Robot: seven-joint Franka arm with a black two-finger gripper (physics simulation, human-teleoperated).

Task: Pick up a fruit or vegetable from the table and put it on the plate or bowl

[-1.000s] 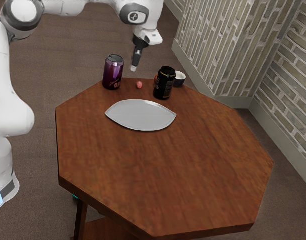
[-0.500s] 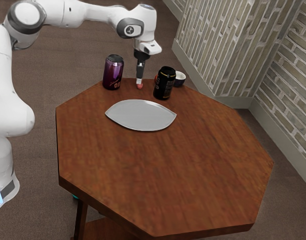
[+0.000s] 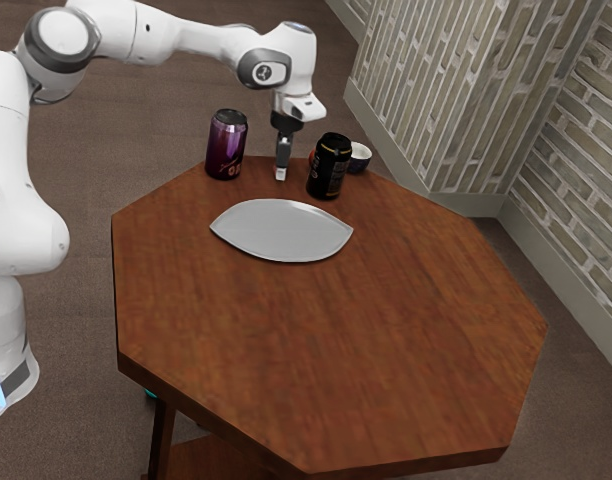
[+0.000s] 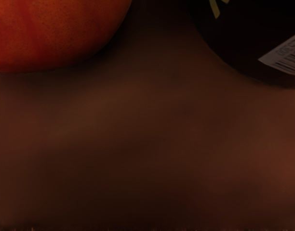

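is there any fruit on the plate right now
No, the grey plate lies bare on the wooden table, and the gripper is down beside the black can, off the plate.

Purple can point(image 3: 226, 145), black can point(image 3: 328, 166), grey plate point(image 3: 282, 230), red-orange fruit point(image 4: 46, 29), reddish-brown wood-grain table point(image 3: 366, 330).

**Exterior view.** Upper middle of the frame: the gripper point(image 3: 280, 174) is too small for its opening to be read. The white cup point(image 3: 361, 154) is partly hidden behind the black can point(image 3: 328, 166). The table's legs are cut off at the lower edge.

**Wrist view.** The red-orange fruit point(image 4: 51, 29) and the black can's barcoded side run past the frame's edges. The surface is blurred.
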